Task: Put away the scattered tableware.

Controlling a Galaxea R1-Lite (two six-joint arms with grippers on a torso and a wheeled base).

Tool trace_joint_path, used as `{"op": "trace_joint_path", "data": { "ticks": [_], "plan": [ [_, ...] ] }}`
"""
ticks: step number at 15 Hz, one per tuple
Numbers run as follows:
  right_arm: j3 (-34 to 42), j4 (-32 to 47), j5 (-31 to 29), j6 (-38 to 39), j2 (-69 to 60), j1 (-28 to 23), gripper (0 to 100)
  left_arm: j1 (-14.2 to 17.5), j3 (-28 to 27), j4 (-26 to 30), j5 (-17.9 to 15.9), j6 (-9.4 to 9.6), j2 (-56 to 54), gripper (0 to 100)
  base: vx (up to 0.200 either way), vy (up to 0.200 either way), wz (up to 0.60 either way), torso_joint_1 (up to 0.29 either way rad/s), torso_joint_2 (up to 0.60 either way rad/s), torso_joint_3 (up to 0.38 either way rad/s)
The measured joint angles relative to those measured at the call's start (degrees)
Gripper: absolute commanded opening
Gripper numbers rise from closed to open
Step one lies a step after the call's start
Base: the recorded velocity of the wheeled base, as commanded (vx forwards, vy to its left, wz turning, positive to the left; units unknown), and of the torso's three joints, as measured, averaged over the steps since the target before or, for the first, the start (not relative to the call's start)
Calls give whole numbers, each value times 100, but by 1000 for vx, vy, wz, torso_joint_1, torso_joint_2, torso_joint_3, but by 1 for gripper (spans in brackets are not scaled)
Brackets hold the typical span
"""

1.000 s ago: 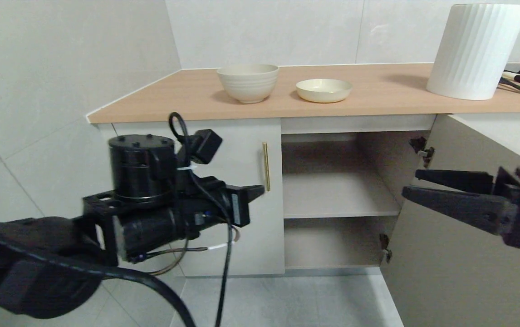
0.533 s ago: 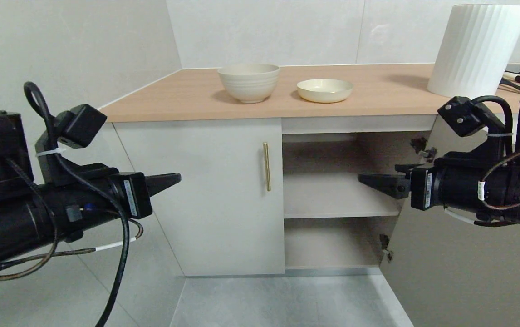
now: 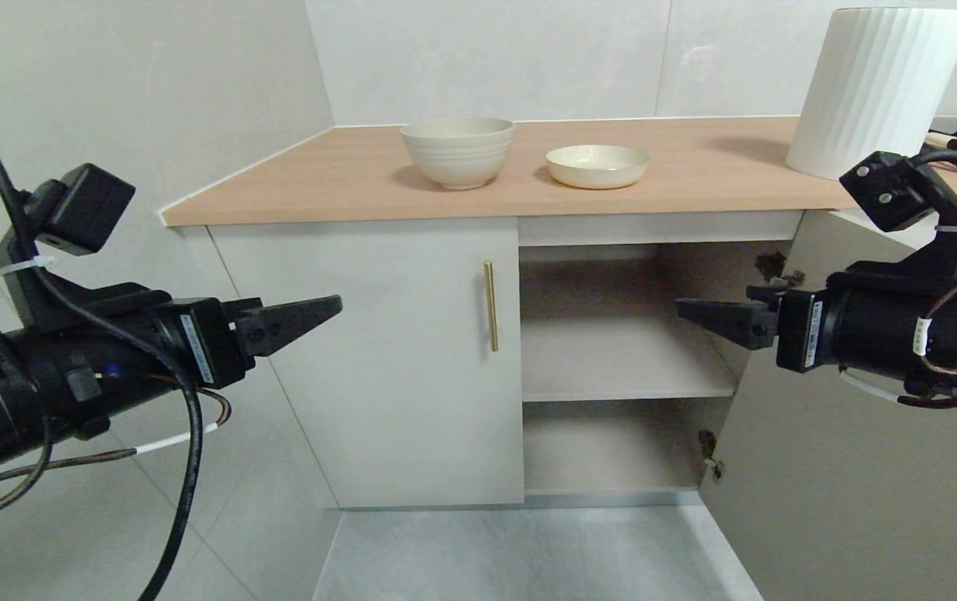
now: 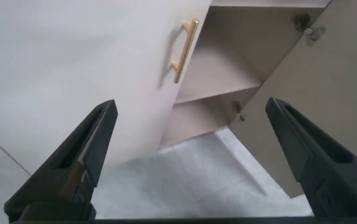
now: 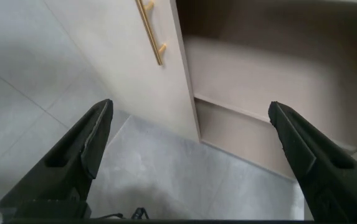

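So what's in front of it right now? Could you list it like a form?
Bowl: upright on the counter
Shallow dish: on the counter beside the bowl, not touching
Cupboard: left door shut, right door open
Left gripper: open, holding nothing, on the shut door's side
Right gripper: open, holding nothing, by the open door

A cream bowl (image 3: 458,151) stands beside a shallow dish (image 3: 597,165) on the countertop (image 3: 303,192).

Pale tiled walls (image 3: 111,100) are flanking a wooden countertop (image 3: 345,179); at five o'clock a cabinet door (image 3: 821,484) is hanging open
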Motion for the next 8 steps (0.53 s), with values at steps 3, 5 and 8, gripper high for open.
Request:
{"op": "trace_joint_path", "data": {
  "ticks": [3, 5, 8],
  "plan": [
    [5, 2, -7, 0, -63, -2, 100, -2, 7, 39, -7, 12, -111, 100, 0, 0, 0, 0, 0, 0],
    [7, 0, -9, 0, -90, -2, 100, -2, 5, 50, -13, 62, -166, 100, 200, 0, 0, -5, 5, 2],
    [-15, 257, 2, -6, -267, 9, 100, -2, -33, 154, -16, 104, -243, 100, 200, 0, 0, 4, 1, 12]
  ]
}}
